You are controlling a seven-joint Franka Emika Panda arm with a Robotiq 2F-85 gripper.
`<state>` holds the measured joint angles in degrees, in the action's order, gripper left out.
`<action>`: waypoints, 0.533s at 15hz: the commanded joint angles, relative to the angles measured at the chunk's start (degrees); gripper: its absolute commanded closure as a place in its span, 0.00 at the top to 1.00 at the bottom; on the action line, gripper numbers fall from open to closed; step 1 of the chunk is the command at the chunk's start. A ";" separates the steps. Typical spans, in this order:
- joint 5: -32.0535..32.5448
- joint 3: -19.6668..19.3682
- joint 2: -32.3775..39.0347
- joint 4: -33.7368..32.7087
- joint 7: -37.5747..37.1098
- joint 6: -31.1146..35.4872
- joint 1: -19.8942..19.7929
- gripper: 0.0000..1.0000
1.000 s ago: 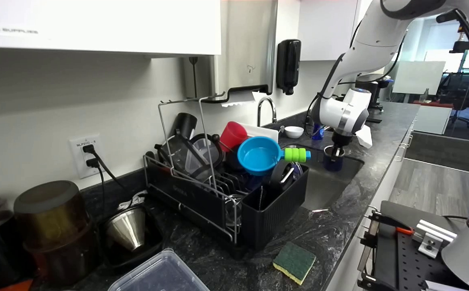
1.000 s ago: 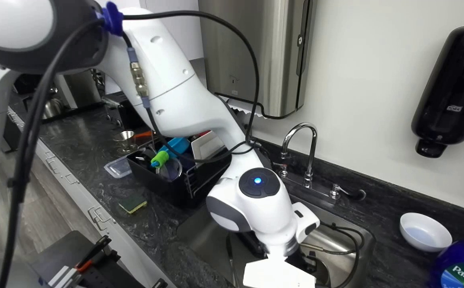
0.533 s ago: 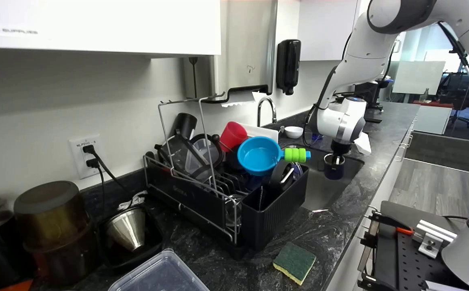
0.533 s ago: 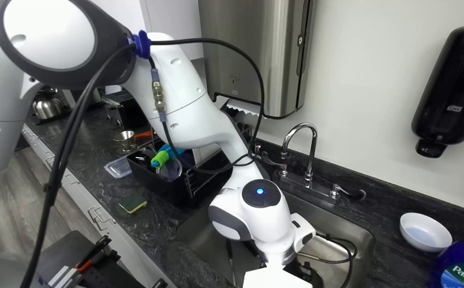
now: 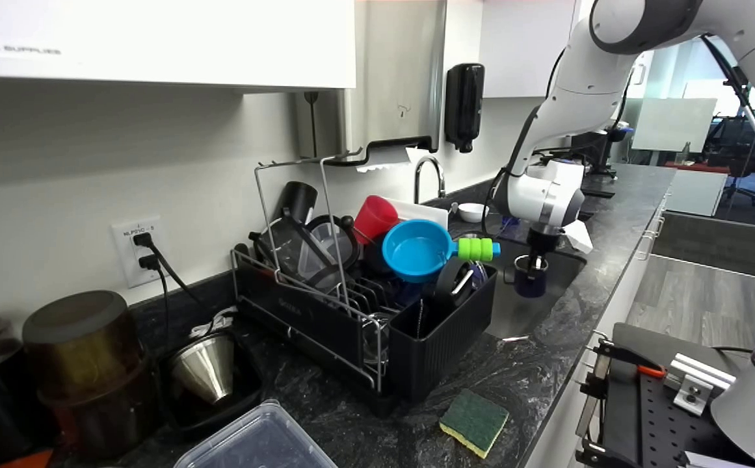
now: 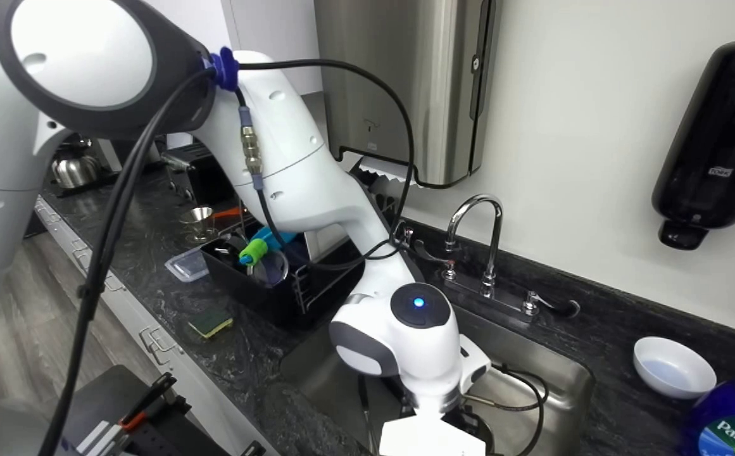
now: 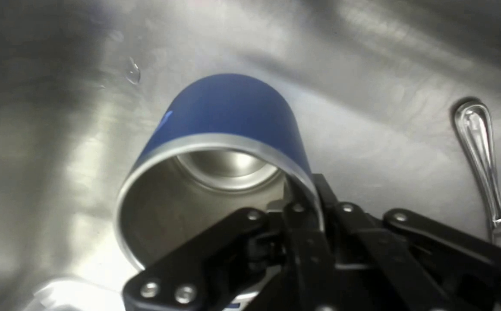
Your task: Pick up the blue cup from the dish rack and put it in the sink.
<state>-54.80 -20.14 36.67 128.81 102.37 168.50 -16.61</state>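
Note:
The dark blue cup (image 5: 529, 286) hangs from my gripper (image 5: 536, 262) within the sink (image 5: 562, 276). In the wrist view the blue cup (image 7: 233, 106) has a silver rim and a bare metal inside. My gripper (image 7: 306, 192) is shut on its wall at the rim, one finger inside and one outside. The sink floor (image 7: 384, 142) lies beneath it; I cannot tell whether the cup touches it. In an exterior view the arm hides the cup over the sink (image 6: 551, 361). The black dish rack (image 5: 322, 325) stands beside the sink and also shows partly covered (image 6: 247, 288).
A metal utensil handle (image 7: 477, 129) lies on the sink floor. The faucet (image 6: 494, 240) rises at the back edge. A white bowl (image 6: 671, 367) and a soap bottle (image 6: 731, 418) stand beside the sink. A blue pan (image 5: 416, 250) sits on the rack. A sponge (image 5: 475, 422) lies in front.
My gripper has carried the cup lower and a little toward the dish rack. The cup's handle side now shows at its left in an exterior view. The grip stays shut.

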 commanded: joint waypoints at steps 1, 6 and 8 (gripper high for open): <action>2.41 -1.16 0.04 -1.43 -1.83 -5.27 0.26 0.02; 3.65 -0.52 0.01 -4.44 -0.99 -11.74 -1.47 0.02; 3.00 0.02 -0.05 -5.64 0.15 -12.92 -2.43 0.02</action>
<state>-51.94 -20.70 36.67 124.97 100.97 158.26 -17.31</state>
